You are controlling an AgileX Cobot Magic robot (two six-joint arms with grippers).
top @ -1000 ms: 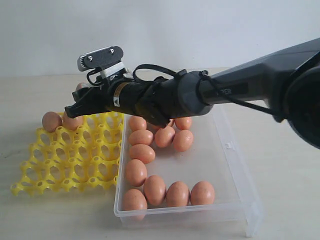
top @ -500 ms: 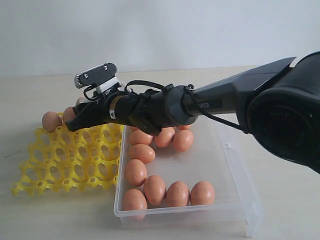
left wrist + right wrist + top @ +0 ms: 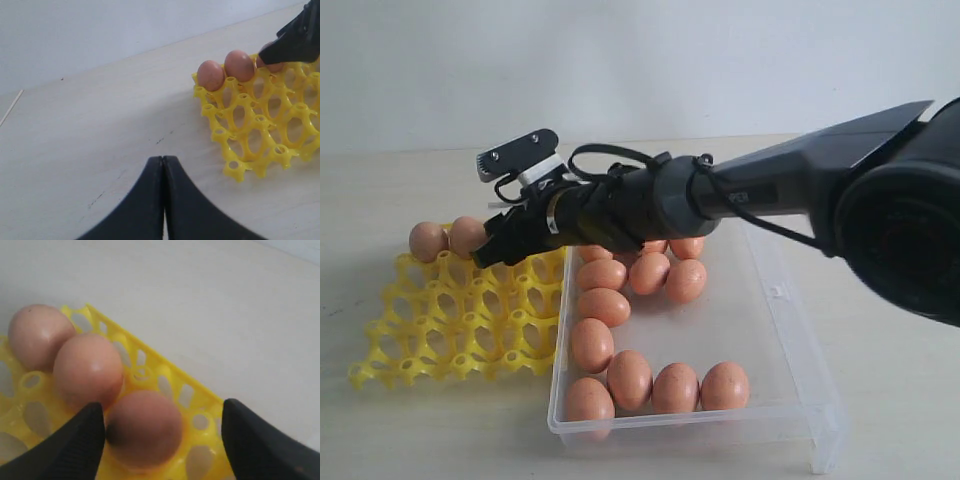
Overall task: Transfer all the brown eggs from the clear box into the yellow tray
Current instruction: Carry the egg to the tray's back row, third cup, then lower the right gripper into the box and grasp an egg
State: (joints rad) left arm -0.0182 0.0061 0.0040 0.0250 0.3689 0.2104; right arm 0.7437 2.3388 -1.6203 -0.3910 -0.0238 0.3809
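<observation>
Tabletop: pale wood-look surface [image 3: 880, 330] before a blank white wall, carrying a bright yellow plastic egg tray [image 3: 460, 330].
Just changed: the right gripper [image 3: 162, 407], a second ago carrying its load above the tray, has come down to the tray's far row and let go.
Egg: a smooth orange-brown egg [image 3: 145, 427] sits in the third cup from the tray's far-left corner, next to two matching eggs [image 3: 425, 240].
Claws: right jaws spread wide, released, one finger close to the shell and the other well apart; left gripper [image 3: 163, 190] pressed closed on nothing, well apart from the tray.
Meaning: three placed; at least ten loose brown eggs [image 3: 629, 378] wait in the large clear plastic box [image 3: 780, 330] touching the tray's right edge, so the job looks barely begun.
Views: only the right wrist view shows the open gap around the egg; only the exterior view shows the box.
</observation>
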